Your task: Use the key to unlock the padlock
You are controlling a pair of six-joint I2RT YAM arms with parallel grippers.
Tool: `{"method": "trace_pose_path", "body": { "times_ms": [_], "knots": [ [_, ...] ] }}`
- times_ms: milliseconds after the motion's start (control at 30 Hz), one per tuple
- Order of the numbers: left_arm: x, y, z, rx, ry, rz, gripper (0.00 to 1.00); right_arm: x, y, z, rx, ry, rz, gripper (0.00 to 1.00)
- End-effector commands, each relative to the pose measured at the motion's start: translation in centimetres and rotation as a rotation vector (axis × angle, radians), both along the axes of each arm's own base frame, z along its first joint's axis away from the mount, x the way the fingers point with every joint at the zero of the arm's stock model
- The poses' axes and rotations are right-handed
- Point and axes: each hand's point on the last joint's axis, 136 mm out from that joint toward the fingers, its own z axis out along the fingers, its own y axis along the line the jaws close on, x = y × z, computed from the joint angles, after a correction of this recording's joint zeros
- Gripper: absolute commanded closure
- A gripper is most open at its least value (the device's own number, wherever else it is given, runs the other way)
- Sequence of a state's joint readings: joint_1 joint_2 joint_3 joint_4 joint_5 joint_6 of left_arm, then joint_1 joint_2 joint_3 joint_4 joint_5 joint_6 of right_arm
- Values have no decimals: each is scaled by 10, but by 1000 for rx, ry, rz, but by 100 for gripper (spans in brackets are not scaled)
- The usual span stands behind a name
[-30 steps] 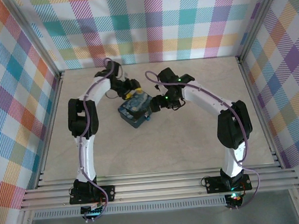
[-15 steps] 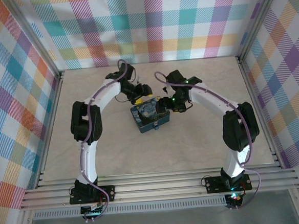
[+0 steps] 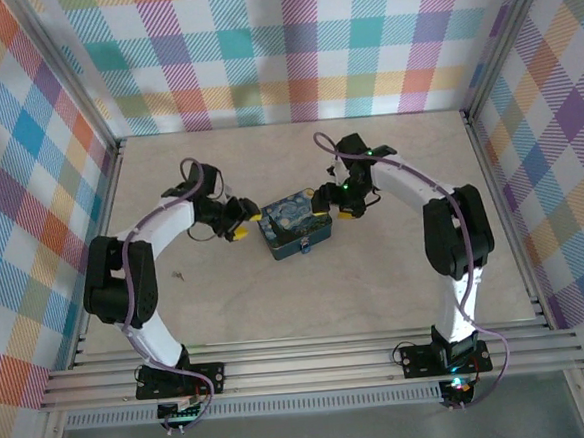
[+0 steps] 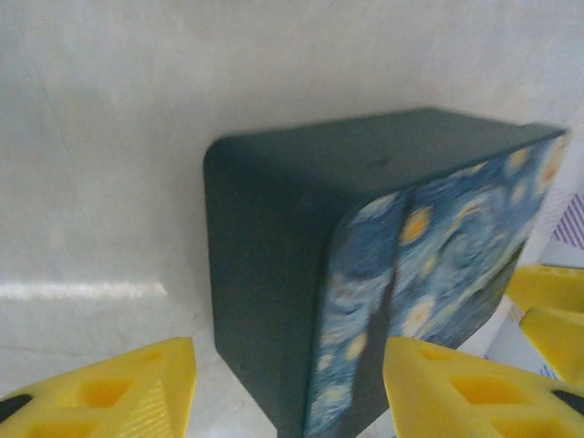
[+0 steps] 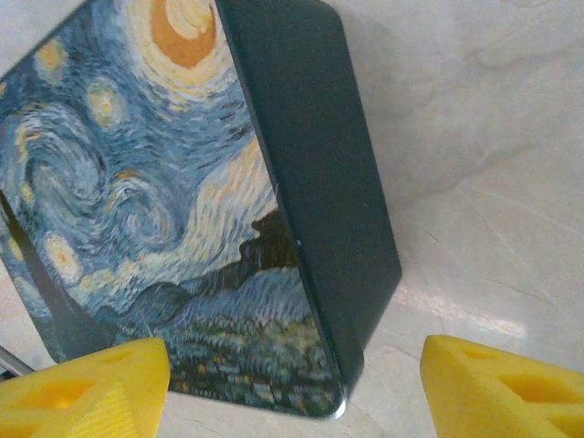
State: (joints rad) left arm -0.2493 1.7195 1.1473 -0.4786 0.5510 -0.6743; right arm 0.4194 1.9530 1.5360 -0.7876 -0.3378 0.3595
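Observation:
A dark tin (image 3: 293,226) with a blue and yellow swirl painting on its lid lies flat on the table. My left gripper (image 3: 240,222) stands open just left of it. In the left wrist view its yellow fingers (image 4: 137,388) flank the tin's (image 4: 292,255) near corner, and the left gripper (image 4: 287,383) holds nothing. My right gripper (image 3: 331,202) is open at the tin's right end. In the right wrist view the right gripper (image 5: 294,365) straddles a corner of the tin (image 5: 310,164) without touching it. A small dark thing (image 3: 180,277), perhaps the key, lies on the table to the left. The padlock hangs on the clasp at the tin's front.
The pale table (image 3: 377,283) is walled by plaid panels (image 3: 290,49) at the back and both sides. An aluminium rail (image 3: 311,353) runs along the near edge, where both arm bases are bolted. Open floor lies in front of the tin.
The tin, between both grippers a second ago, shifted right and now lies flat. My left arm has swung back to the left; the right gripper has drawn slightly away.

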Motion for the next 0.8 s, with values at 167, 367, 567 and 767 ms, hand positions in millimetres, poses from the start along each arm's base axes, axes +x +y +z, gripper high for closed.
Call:
{"method": "trace_pose_path", "body": {
  "times_ms": [167,367,567,767],
  "knots": [
    [3,-55,8,-106,-35,-51,54,12,21,-2,83,18,20,33],
    [31,-74,6,-98,-41,-82,59,13,21,-5,79,16,11,42],
    [73,-89,1,-80,-54,-104,61,31,27,-10,101,26,-5,44],
    [108,-105,-8,-79,-53,-121,62,60,27,-15,100,25,-25,46]
  ]
}}
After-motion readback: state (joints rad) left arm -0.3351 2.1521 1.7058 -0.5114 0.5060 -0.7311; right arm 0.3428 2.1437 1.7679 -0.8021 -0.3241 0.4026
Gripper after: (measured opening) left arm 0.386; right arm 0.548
